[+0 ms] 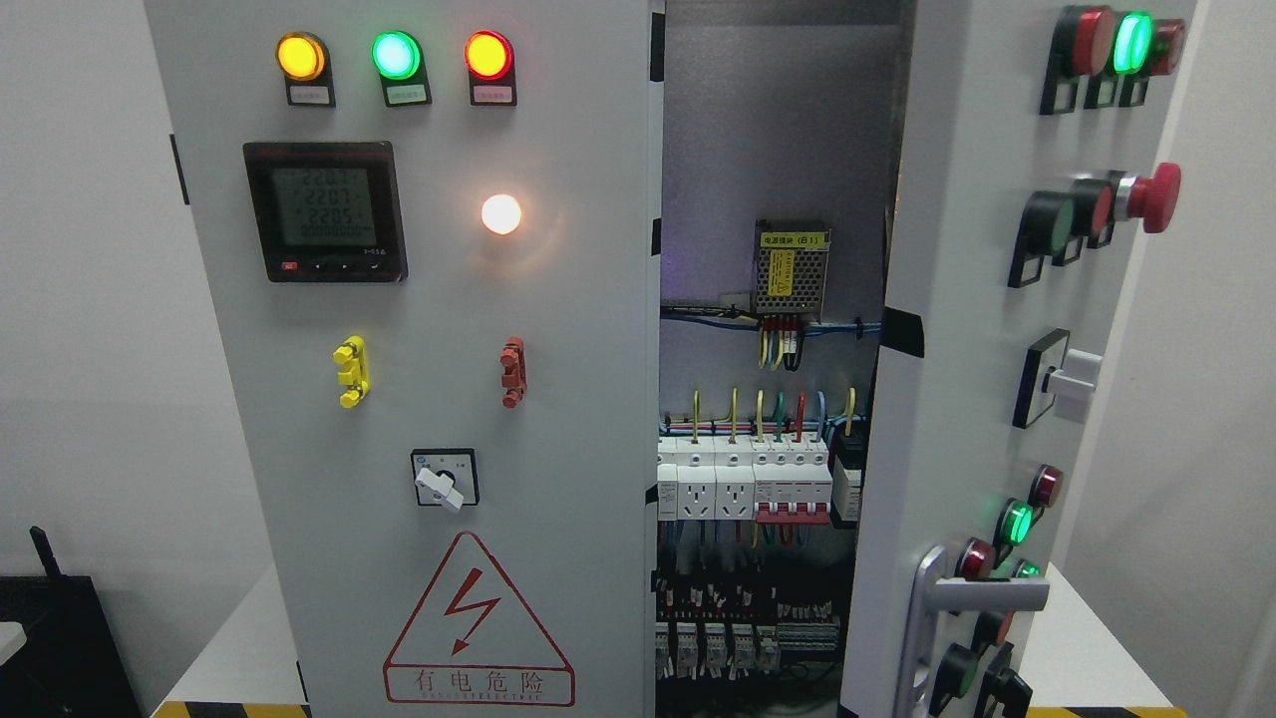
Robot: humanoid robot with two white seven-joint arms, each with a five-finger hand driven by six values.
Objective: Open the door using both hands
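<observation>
No fingers showing anywhere, neither left hand nor right hand appearing in the head view, so impossible to tell whether open, curled or gripping. Outward from there: standing swung well out, the right door (957,379), hinged at the right of the cabinet (778,130), its face crowded with buttons and a red emergency stop (1156,196), its metal handle (982,595) sitting low on the panel, untouched. Lying exposed through the gap just left of that door: wiring, a power supply (791,266) and a row of breakers (758,484). Staying closed left of the gap, the left door (419,399), carrying three lamps, a meter (326,211) and a warning triangle (478,623). Judging by this: opening step largely done on the right side, the left door possibly remaining. Next move calling for bringing a hand back into view, either pushing the right door wider or finding a hold on the left door's free edge beside the gap.
</observation>
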